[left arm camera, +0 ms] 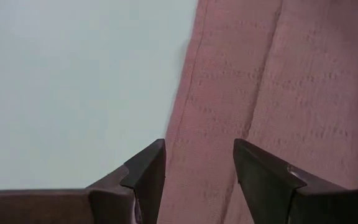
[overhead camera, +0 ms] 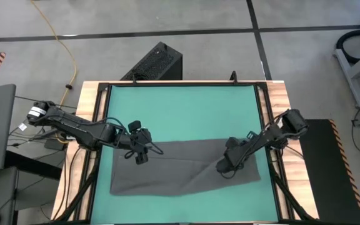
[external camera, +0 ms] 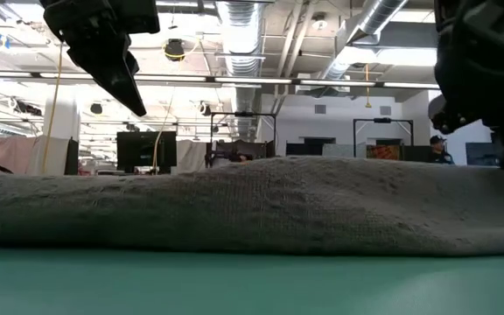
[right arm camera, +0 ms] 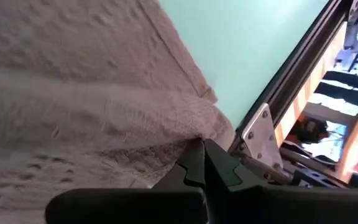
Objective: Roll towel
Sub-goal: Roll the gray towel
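Observation:
The dark grey towel point(overhead camera: 186, 167) lies spread across the near half of the green mat, with a crease running slantwise through its middle. In the low view it point(external camera: 261, 201) humps up in the middle. Its white tag does not show. My left gripper point(overhead camera: 141, 153) is open and hangs above the towel's far left edge point(left arm camera: 194, 93), clear of it; it is raised in the low view point(external camera: 116, 70). My right gripper point(overhead camera: 224, 167) is down on the towel's right part and shut on it. My right gripper pinches a bunched-up ridge of the towel point(right arm camera: 179, 146) between its two shut fingers point(right arm camera: 207, 165), near the towel's right end. The fingers come slanting down from the table's far right. The rest of the towel lies slack on the mat.
Bare green mat point(overhead camera: 180, 112) lies beyond the towel on the far side. A black frame rail point(overhead camera: 264, 119) and the wooden table border point(overhead camera: 280, 106) run along the right, close to my right arm; the rail also shows in the right wrist view point(right arm camera: 278, 118).

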Action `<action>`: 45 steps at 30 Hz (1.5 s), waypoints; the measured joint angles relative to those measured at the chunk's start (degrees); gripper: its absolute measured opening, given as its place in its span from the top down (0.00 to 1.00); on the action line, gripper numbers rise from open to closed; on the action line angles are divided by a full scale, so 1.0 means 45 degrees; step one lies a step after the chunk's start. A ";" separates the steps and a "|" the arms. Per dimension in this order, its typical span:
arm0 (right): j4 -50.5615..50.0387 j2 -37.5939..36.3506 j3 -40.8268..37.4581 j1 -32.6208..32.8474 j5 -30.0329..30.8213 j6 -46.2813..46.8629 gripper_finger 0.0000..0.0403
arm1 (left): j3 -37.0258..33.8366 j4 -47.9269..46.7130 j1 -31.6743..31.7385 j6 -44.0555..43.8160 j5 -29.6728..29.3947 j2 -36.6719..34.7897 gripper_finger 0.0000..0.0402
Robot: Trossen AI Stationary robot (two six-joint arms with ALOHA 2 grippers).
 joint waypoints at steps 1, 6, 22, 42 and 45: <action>0.0014 0.0069 -0.0035 0.0025 -0.0022 -0.0031 0.97 | 0.0000 0.0002 0.0000 -0.0018 0.0036 0.0000 0.56; 0.0304 0.0114 -0.1034 -0.0208 -0.0461 -0.0301 0.97 | 0.0000 0.0008 0.0000 -0.0121 0.0065 0.0000 0.56; 0.1306 0.0114 -0.1933 -0.0534 -0.0132 0.0020 0.76 | 0.0000 0.0094 -0.0150 -0.0748 0.1076 -0.0009 0.56; 0.1641 0.0109 -0.1928 -0.0523 0.0369 -0.0335 0.49 | -0.2018 -0.0101 -0.0383 0.0105 0.4660 0.0000 0.56; 0.1848 0.0109 -0.1928 -0.0523 0.0364 -0.0347 0.50 | -0.2734 -0.0470 -0.0379 -0.0197 0.4417 -0.0005 0.56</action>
